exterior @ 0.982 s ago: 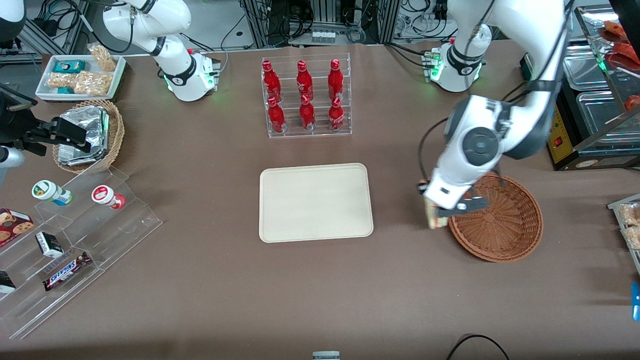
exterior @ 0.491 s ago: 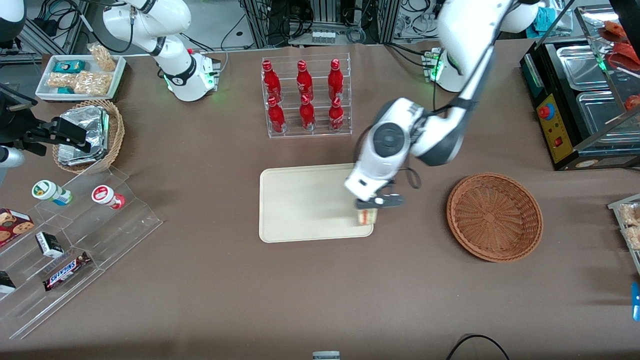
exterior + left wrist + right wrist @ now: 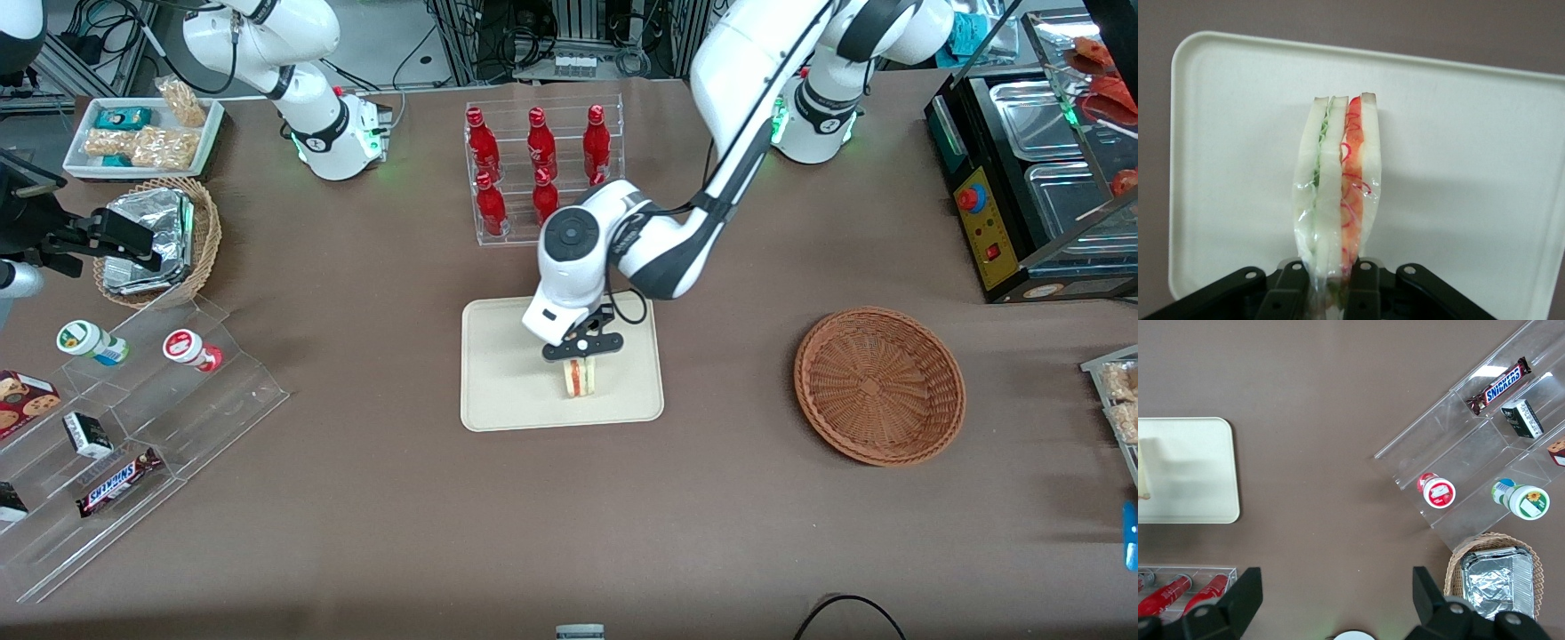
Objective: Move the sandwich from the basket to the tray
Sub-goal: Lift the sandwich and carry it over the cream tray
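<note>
- Carried clear of the basket a second ago, the sandwich now hangs over the middle of the tray, having crossed its edge nearest the basket half a second back.
- Clamped on the sandwich, the end effector holds it by one narrow end, with the wedge standing on edge over the tray; whether it already touches the tray floor cannot be told.
- From the wrist, the sandwich shows pale bread with green filling on one side and red on the other, clear wrap bunched between the fingers of the end effector, and the tray spread beneath.
- Light and soft by the look of it, the wedge bulges at mid-length under the pinch; its slick wrap could let it slip, and a hard squeeze would crush the bread.
- Taking hold across the flat bread faces near one end, as here, seems the sound choice.
- Emptied, the basket sits well apart on the surface toward the working arm's end.
- Lowering and release appear to be what remains.
</note>
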